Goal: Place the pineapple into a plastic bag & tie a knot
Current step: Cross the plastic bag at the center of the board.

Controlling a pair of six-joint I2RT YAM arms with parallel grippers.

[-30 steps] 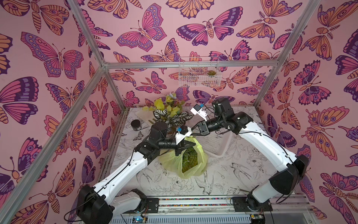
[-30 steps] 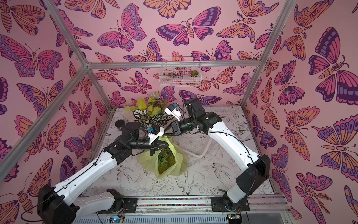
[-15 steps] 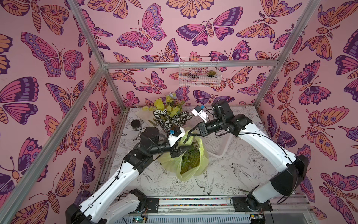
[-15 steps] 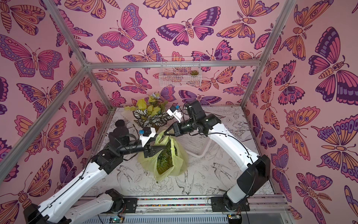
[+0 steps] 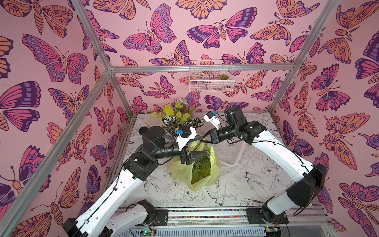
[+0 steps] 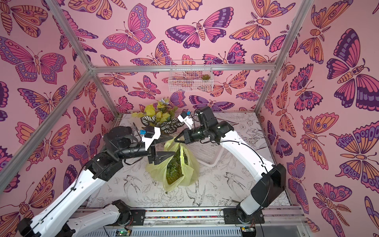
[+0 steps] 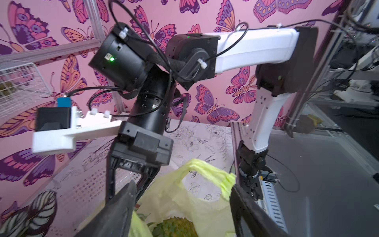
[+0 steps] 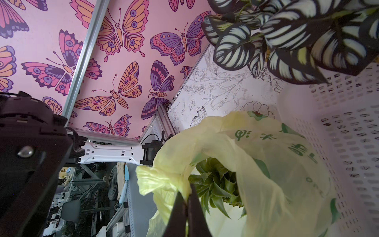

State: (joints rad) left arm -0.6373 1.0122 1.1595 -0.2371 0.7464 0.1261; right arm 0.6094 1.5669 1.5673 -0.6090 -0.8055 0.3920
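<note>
Left edge: the left wall [image 5: 61, 143] runs close beside the left arm; bare table [image 5: 155, 184] lies open between that arm and the bag
Left arm: rises from the near rail [image 5: 205, 212], its elbow out past the table's near-left corner and its forearm pointing right toward the bag
Left gripper [image 6: 174, 145]: jaws spread wide over the bag's left side, clamping nothing; in the wrist view one handle loop [image 7: 205, 170] arches between the fingers [image 7: 242, 201] and leans on one of them
Plant [image 5: 180, 121]: at the far edge, just behind both grippers
Bag [image 5: 215, 166]: mid-table with its base on the surface, its mouth open and drawn up toward the far side
Pineapple [image 5: 202, 168]: inside the bag, its leafy crown showing at the mouth
Handles: untied, apart
Right gripper [image 8: 186, 190]: pinched tight on a bunched bit of bag handle at the far side of the mouth
Basket [image 5: 231, 151]: right of the bag, its wall just beside the bag, under the right forearm
Right arm: rises from the rail's right end, its elbow near the right wall [image 5: 338, 143] and its forearm reaching left over the basket
Right edge: open table near and right of the basket
</note>
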